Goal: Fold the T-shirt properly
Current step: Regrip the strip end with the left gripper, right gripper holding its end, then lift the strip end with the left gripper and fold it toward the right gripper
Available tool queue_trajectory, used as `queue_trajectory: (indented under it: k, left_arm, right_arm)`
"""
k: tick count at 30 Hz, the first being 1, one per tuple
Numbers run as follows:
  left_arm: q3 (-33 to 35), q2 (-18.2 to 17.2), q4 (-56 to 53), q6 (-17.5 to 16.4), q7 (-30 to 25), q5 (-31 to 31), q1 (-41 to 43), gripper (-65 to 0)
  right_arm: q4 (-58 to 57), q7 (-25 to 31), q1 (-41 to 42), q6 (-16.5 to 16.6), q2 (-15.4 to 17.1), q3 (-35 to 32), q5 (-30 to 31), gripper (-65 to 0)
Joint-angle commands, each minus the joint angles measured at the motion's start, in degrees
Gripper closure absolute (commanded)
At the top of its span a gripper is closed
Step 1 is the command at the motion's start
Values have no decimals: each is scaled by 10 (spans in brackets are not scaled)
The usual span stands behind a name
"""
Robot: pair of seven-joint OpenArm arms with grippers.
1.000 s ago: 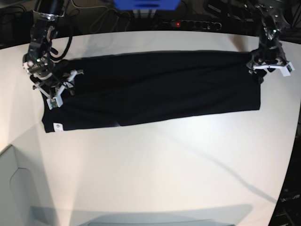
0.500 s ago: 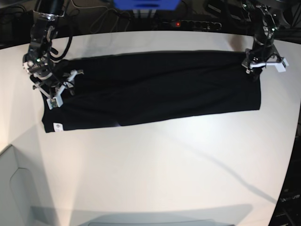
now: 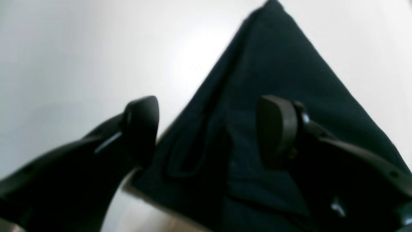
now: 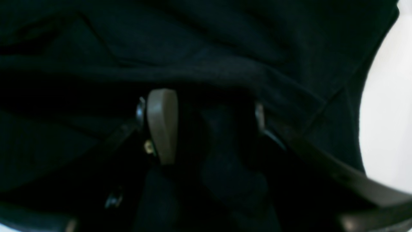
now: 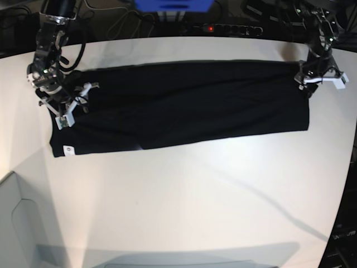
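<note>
The black T-shirt (image 5: 184, 103) lies flat on the white table (image 5: 184, 201) as a long folded band, with its small white tag (image 5: 68, 149) at the near left corner. My left gripper (image 5: 322, 80) hovers at the band's far right corner. In the left wrist view the left gripper (image 3: 209, 129) is open, one finger over the table and the other over the T-shirt (image 3: 276, 64). My right gripper (image 5: 70, 104) hovers over the band's left end. Its fingers (image 4: 161, 125) stand apart in the right wrist view, and dark cloth (image 4: 225, 64) fills the gap.
A power strip (image 5: 228, 28) with a red light, a blue box (image 5: 173, 4) and cables lie behind the table's far edge. The table's curved right edge (image 5: 348, 167) runs close to the left arm. A pale grey panel (image 5: 22, 223) sits at the lower left.
The left gripper swung slightly inward over the shirt's right corner and then back out to the right. The right gripper and the shirt have not moved.
</note>
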Motion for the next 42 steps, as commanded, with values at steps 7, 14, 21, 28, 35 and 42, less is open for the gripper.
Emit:
queue_trajectory:
  k: [7, 14, 21, 28, 35, 42]
  left_arm:
    - [37, -13, -24, -1, -9, 26, -25, -453]
    - [63, -9, -26, -1, -10, 78, -28, -327]
    - [63, -11, -25, -1, -10, 79, -28, -65]
    - [63, -13, 5, -1, -10, 79, -27, 0]
    - [109, -7, 186, -1, 24, 77, -1, 0]
    - [224, 32, 245, -1, 70, 79, -2, 0]
  right_arm:
    - [3, -14, -2, 7, 3, 0, -5, -301]
    - [3, -14, -2, 7, 3, 0, -5, -300]
    - [3, -14, -1, 7, 3, 0, -5, -300]
    - [4, -14, 0, 7, 3, 0, -5, -300]
    - [5, -15, 1, 6, 3, 0, -5, -300]
    - [5, -15, 1, 6, 3, 0, -5, -300]
